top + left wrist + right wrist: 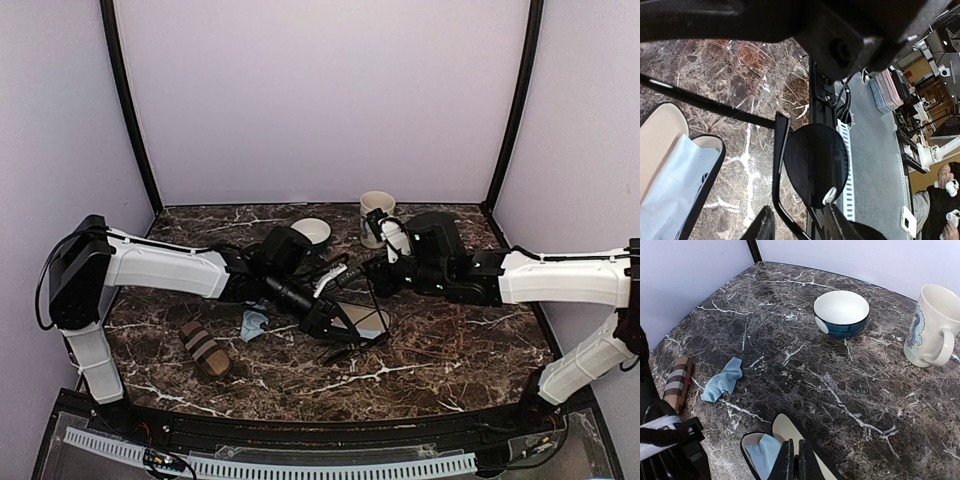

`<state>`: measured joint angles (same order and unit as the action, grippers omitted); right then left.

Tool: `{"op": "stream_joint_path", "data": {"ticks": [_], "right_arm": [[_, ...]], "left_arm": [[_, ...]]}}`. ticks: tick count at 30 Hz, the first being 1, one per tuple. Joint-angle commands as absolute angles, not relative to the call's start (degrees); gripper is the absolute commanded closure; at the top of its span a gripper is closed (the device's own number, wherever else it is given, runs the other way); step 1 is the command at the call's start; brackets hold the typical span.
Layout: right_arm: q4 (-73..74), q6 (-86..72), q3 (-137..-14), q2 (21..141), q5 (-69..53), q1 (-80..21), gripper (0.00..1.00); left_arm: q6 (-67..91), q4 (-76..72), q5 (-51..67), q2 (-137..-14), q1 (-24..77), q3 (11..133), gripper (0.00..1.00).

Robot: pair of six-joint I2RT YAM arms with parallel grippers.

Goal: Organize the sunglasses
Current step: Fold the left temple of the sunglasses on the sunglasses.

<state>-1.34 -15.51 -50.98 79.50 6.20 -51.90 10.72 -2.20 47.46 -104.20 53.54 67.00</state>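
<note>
- Sunglasses: one dark lens sits between my left tool's fingers; I cannot tell whether it grips.
- My right tool: closed, near the open case.

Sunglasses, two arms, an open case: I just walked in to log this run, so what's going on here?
The left gripper is part open around one lens of the sunglasses, close by the open black case, which has a blue cloth inside. The right gripper is shut on a temple arm of the sunglasses. The sunglasses are not yet in the case. A brown striped case and another blue cloth lie off to the side.
</note>
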Motion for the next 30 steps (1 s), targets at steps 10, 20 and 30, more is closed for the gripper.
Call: {"op": "stream_joint_path", "data": {"ticks": [10, 20, 30], "right_arm": [[-5.1, -14.6, -48.2, 77.7, 3.8, -52.7, 1.0], [-3.3, -16.0, -48.3, 77.9, 5.5, -52.6, 1.0], [-0.8, -17.6, -50.3, 79.4, 8.3, -52.6, 1.0]], "left_arm": [[8.4, -2.3, 37.9, -100.9, 53.8, 66.6, 0.44], [10.8, -7.7, 33.7, -96.9, 54.1, 63.0, 0.27], [7.7, -7.1, 30.1, -91.9, 56.6, 58.8, 0.15]]}}
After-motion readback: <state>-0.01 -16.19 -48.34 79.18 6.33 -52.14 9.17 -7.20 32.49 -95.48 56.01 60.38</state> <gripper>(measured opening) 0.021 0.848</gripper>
